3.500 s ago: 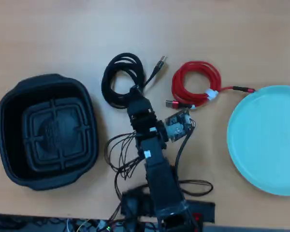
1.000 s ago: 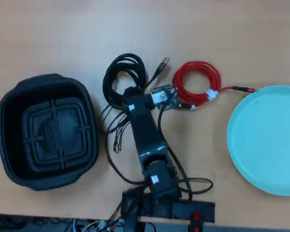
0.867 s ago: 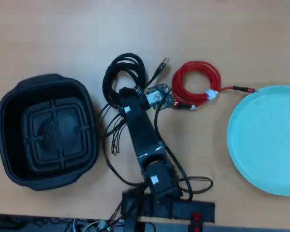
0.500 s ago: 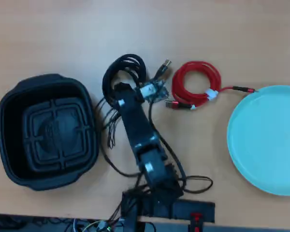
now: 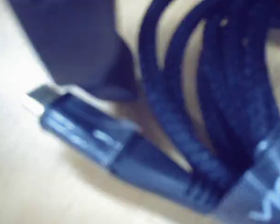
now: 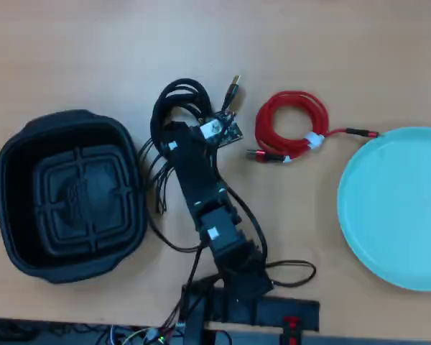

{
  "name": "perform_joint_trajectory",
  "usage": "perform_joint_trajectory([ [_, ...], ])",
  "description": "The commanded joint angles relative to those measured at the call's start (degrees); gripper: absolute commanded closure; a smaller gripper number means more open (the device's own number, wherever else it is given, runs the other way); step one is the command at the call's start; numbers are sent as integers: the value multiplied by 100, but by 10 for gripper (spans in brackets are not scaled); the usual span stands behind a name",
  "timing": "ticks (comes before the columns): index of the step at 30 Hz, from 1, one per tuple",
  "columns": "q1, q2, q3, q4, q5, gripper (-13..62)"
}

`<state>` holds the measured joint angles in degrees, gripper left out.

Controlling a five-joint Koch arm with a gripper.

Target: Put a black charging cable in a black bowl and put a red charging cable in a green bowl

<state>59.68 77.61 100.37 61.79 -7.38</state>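
In the overhead view the black charging cable (image 6: 174,103) lies coiled on the table, its metal plug (image 6: 232,85) pointing up and right. My gripper (image 6: 178,129) sits on the coil's lower edge, and the arm hides its tips. The wrist view is a blurred close-up of the black charging cable (image 5: 177,98) and a plug (image 5: 84,133), with one dark finger (image 5: 79,42) just above them. I see no second finger. The black bowl (image 6: 14,165) stands to the left. The red charging cable (image 6: 273,118) lies to the right, beside the green bowl (image 6: 395,208).
The arm's thin loose wires (image 6: 158,187) hang between the arm and the black bowl. The arm's base (image 6: 251,309) sits at the table's near edge. Bare wooden table (image 6: 215,36) stretches beyond the cables.
The arm swung left, from between the two cables onto the black coil. The coil's plug end turned from pointing right to more upward.
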Motion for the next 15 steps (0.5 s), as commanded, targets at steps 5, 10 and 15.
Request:
perform_joint_trajectory([
  [5, -53, 18, -272, 220, -35, -25],
  [10, 44, 9, -343, 773, -44, -25],
  [15, 141, 9, -343, 861, -88, 16],
])
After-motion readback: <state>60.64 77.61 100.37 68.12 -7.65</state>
